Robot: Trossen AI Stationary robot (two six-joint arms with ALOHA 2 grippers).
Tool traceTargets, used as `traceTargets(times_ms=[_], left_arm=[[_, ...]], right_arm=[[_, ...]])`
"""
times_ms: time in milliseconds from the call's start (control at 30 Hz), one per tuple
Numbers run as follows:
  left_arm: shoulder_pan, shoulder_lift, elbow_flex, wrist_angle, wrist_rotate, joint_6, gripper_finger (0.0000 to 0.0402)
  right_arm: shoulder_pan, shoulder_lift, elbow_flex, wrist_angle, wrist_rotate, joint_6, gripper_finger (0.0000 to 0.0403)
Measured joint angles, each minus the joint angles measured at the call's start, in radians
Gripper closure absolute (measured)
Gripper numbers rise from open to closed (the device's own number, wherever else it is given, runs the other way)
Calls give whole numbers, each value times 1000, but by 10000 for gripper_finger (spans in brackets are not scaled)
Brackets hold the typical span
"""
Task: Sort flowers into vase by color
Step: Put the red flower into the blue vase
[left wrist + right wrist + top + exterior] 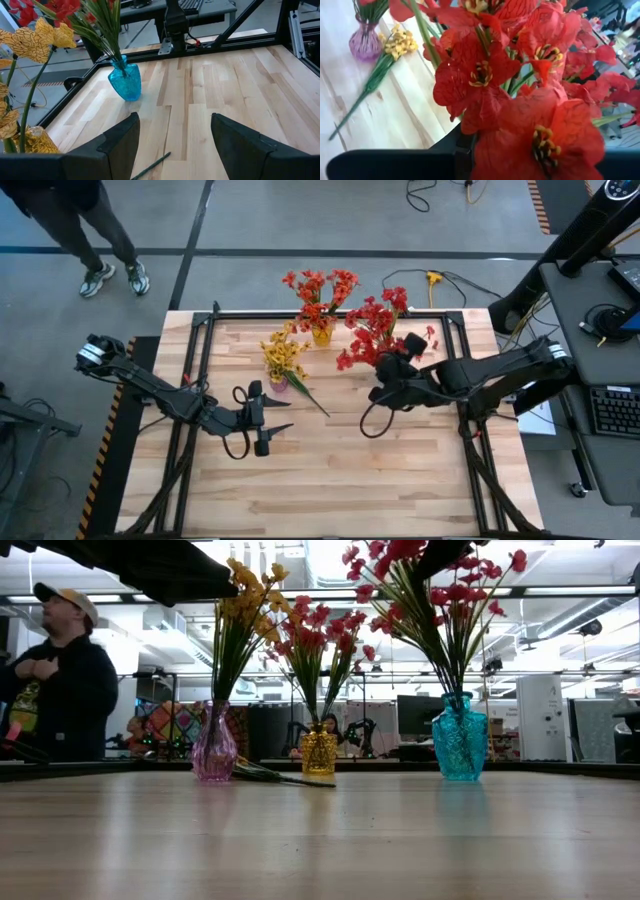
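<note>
Here the counter (pixel 330 470) carries three vases: red flowers (pixel 372 330) stand in the blue vase (pixel 460 740), with the right gripper (pixel 385 370) among their stems, fingers pinching them. Left of that vase, the left gripper (pixel 262 420) hangs with fingers spread, near one yellow flower (pixel 305 393) lying flat.

1. Robotics lab or test floor in a large open-plan industrial space.
2. Wooden table (pixel 330 460) on a black metal frame fills the centre of the high view, standing on grey concrete marked with dark lines.
3. Loose cables (pixel 440 280) trail at the top of the frame; hazard striping (pixel 540 205) shows at upper right.
4. Desk with keyboard (pixel 610 412) sits at the right edge.
5. Low view: strip ceiling lights (pixel 560 590), monitors (pixel 415 720) and equipment racks behind.
6. A person (pixel 55 680) stands at the left.
</note>
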Motion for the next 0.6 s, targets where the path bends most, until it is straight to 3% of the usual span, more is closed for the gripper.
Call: traceTargets(times_ms=[600], left_arm=[[0, 0, 0, 0, 0, 0, 174]], right_arm=[[-50, -13, -78, -15, 0, 101, 335]])
